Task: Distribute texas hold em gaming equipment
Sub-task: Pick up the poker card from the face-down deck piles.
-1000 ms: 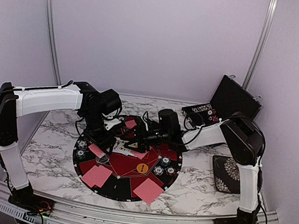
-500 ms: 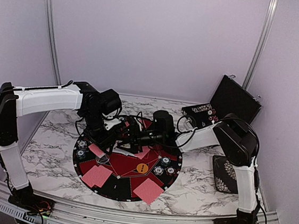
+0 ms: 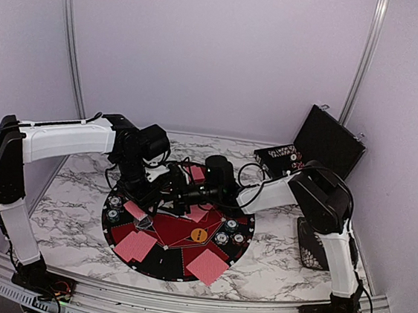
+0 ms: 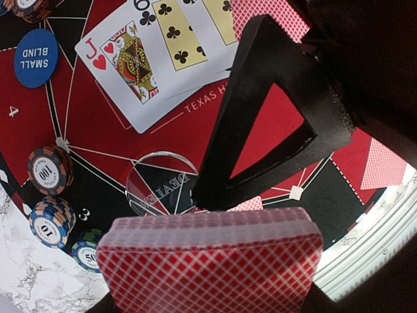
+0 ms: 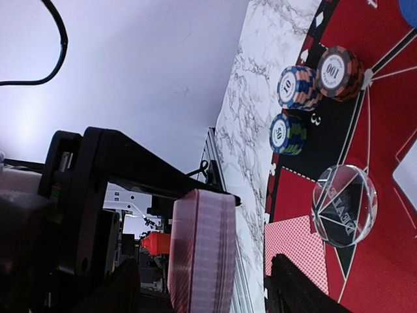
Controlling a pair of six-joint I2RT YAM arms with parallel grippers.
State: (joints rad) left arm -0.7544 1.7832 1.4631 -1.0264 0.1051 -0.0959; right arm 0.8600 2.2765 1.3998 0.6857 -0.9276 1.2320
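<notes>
Over the round red-and-black mat (image 3: pixel 177 232) on the marble surface (image 3: pixel 273 257), the two arms meet above its far middle part. The left gripper (image 4: pixel 215 261) has its jaws partly open and closed on a deck (image 4: pixel 212 261) of red-backed cards, held on edge; the right wrist view shows the same deck (image 5: pixel 202 251) clamped in that black gripper frame. The right gripper (image 3: pixel 179 192) reaches in from the right toward the deck, its finger (image 4: pixel 260 117) just above the deck's top edge; its jaws stand open, and whether they touch a card cannot be told. Face-up cards, a jack of hearts (image 4: pixel 127 62) among them, lie on the mat beside a blue disc (image 4: pixel 36 57). A clear dealer button (image 4: pixel 163 186) rests near three chip stacks (image 4: pixel 52 195) at the mat's rim. Red-backed cards (image 3: pixel 136 244) lie face down on the mat's near side, more chips (image 3: pixel 227 232) and an orange disc (image 3: pixel 199 235) to its right. A black case (image 3: pixel 315 145) stands open at the far right.
</notes>
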